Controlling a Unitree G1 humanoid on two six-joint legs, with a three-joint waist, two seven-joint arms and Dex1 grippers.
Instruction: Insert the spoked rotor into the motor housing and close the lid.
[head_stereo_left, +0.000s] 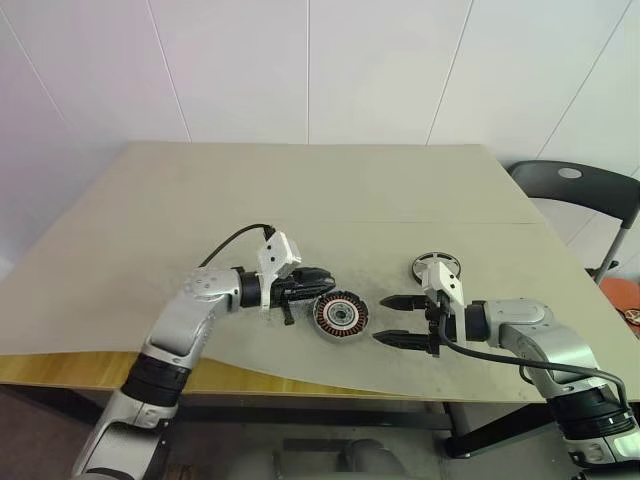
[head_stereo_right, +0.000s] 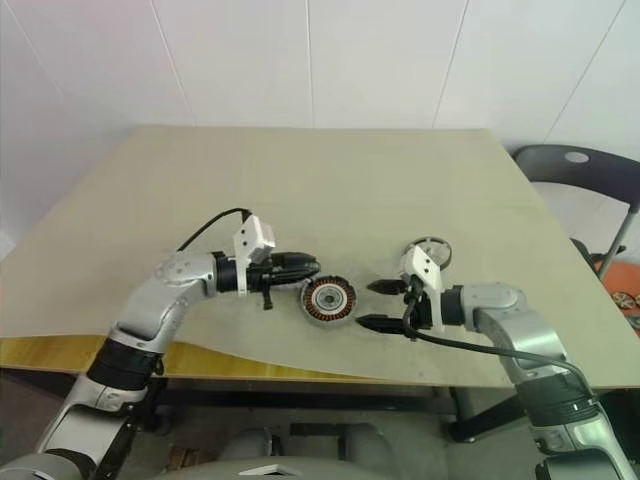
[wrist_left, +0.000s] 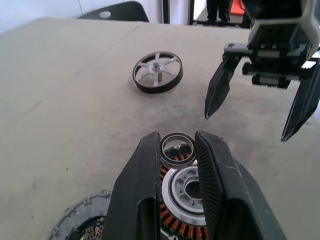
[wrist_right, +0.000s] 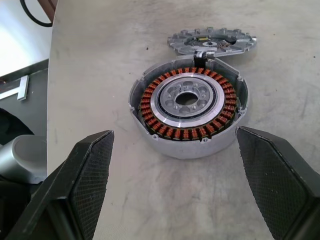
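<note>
Left wrist view: left gripper (wrist_left: 177, 150) clenched on one small dark ring (wrist_left: 177, 148), just above the housing.
Housing (wrist_right: 187, 106): one, on the table (head_stereo_left: 300, 200), between the grippers; copper windings exposed.
Lid (wrist_right: 212, 41): one, flat on the table, touching the housing's far edge.
Rotor (wrist_left: 157, 73): one, lying apart, near the right gripper.
Right gripper (head_stereo_left: 398, 319): fingers spread wide, nothing held, beside the housing.

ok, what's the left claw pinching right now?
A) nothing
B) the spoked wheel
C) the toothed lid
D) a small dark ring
D: the left claw is shut on a small dark ring, held above the motor housing, while the spoked wheel lies apart on the table and the lid sits beside the housing.
</note>
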